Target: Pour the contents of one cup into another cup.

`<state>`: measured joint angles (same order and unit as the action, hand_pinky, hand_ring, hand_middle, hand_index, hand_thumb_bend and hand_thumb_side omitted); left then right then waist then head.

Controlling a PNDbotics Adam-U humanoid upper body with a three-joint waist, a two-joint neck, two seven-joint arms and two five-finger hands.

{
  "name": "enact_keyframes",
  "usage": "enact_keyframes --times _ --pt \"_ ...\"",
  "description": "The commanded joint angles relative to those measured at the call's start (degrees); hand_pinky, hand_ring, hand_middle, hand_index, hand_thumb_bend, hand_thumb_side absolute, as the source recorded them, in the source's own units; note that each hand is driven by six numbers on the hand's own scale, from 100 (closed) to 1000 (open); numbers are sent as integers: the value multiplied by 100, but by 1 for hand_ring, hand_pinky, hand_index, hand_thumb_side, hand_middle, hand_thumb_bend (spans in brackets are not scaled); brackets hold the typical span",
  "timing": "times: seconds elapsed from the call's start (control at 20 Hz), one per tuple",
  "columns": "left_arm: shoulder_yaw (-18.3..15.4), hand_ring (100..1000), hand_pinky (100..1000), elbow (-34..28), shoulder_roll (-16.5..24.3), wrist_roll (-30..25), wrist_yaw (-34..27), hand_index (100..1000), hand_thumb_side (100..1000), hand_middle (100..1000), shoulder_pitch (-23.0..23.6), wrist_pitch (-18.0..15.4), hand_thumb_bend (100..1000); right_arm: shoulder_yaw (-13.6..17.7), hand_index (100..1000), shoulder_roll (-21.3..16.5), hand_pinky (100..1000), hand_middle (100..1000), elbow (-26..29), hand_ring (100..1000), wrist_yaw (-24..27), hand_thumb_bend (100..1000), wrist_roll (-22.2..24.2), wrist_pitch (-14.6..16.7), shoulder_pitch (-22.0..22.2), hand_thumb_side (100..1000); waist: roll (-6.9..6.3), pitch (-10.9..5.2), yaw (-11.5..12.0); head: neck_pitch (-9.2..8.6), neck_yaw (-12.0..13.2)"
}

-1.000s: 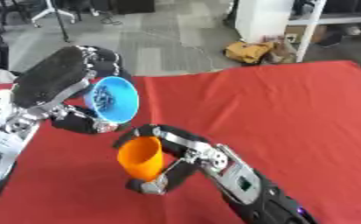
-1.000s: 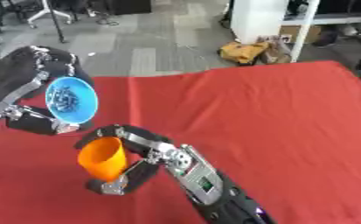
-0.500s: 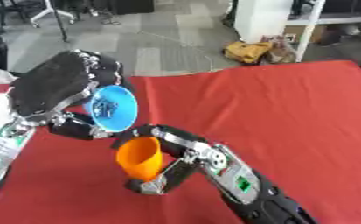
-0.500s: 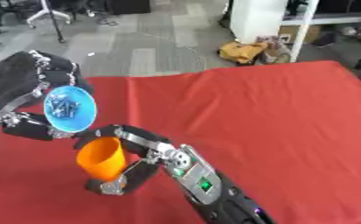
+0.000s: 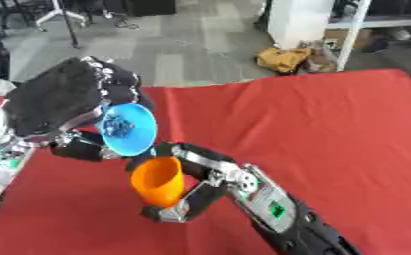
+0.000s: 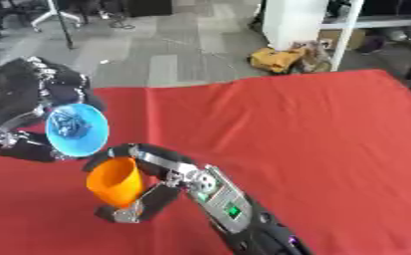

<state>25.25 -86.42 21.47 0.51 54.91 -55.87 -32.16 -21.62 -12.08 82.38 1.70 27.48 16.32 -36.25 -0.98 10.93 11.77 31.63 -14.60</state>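
No brand, label or readable writing can be made out on either cup; only a small green patch is seen on the right forearm, too blurred to read.

At the left, the left hand [image 5: 56, 102] is seen raised above the table [image 5: 330, 129], which is covered with a red cloth. Its fingers are curled round the blue cup [image 5: 128, 128], which is held clear of the table. The blue cup is tilted partway, and its open mouth is turned up toward the camera and slightly to the right. A cluster of small dark pieces [image 5: 118, 125] is visible inside it, resting against the inner wall.

Just below and to the right, the orange cup [image 5: 159, 181] is held by the right hand [image 5: 195, 187], whose fingers and thumb are wrapped round the cup's right side and lower end. The orange cup is kept nearly upright, leaning slightly, with its mouth pointing up toward the lower rim of the blue cup. The two rims are seen very near each other; whether they touch cannot be told. The orange cup's base is held clear of the cloth.
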Motion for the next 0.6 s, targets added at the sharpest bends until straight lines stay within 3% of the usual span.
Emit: enact_keyframes --times 0.05,0.6 --pt "46 243 187 -165 150 -21 81 648 100 310 -54 -42 730 46 796 -88 464 554 71 288 59 213 -19 -18 -76 100 -8 -106 15 -35 -16" --pt "171 246 204 -214 186 -26 505 652 100 309 -42 -224 735 51 796 -97 460 552 50 286 59 215 -25 -35 -64 100 -19 -107 18 -23 -29"
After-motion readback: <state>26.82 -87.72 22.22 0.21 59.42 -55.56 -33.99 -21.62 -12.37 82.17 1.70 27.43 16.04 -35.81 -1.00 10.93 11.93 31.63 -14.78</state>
